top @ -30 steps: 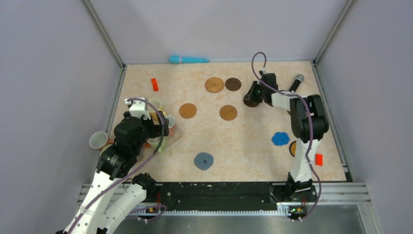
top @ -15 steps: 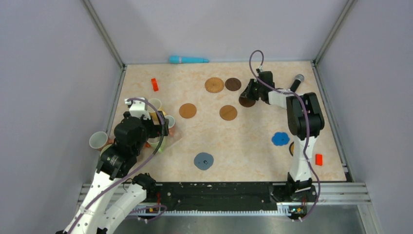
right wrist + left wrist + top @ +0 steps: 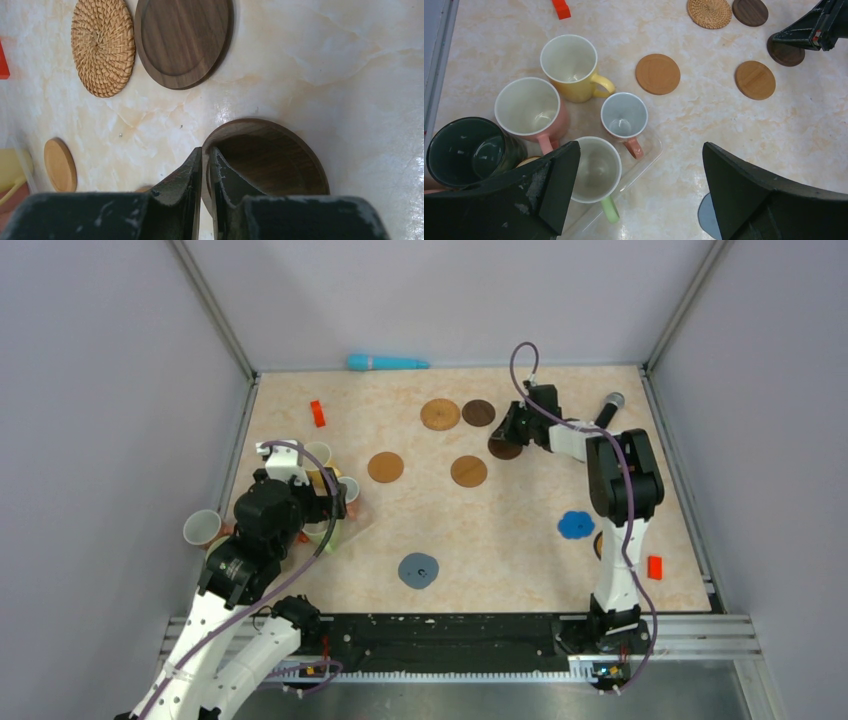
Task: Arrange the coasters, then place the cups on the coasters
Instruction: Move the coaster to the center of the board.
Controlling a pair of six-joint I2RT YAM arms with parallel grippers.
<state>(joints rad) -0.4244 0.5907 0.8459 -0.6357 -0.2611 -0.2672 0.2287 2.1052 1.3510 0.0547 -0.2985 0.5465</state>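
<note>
**Right claw pinching a dark coaster near the far edge; left claw wide over the cups**

On my right wrist feed, the right claw (image 3: 204,167) is closed almost completely, with the rim of the dark coaster (image 3: 280,165) caught between its fingers. I can't tell whether that coaster lies flat on the table (image 3: 500,540). Just beyond it are the walnut coaster (image 3: 182,40) and the woven coaster (image 3: 102,47), side by side towards the far edge. The overhead camera shows the claw there, but not the pinch.

My left wrist feed shows the left claw (image 3: 640,146) spread wide with nothing in it, above the cups by the left edge. The overhead view hides most of these cups under the arm. From the wrist I count the yellow cup (image 3: 569,62), the pink cup (image 3: 526,105), the black cup (image 3: 461,150), the grey cup (image 3: 624,114) and the pale green cup (image 3: 594,167), all upright and close together. Two tan coasters (image 3: 657,74), (image 3: 755,80) lie apart mid-table.

Only the overhead camera gives me all of these:
- the cream cup (image 3: 201,528) at the left edge
- the grey-blue coaster (image 3: 418,570) near the near edge
- the blue scalloped coaster (image 3: 575,525) towards the right edge
</note>
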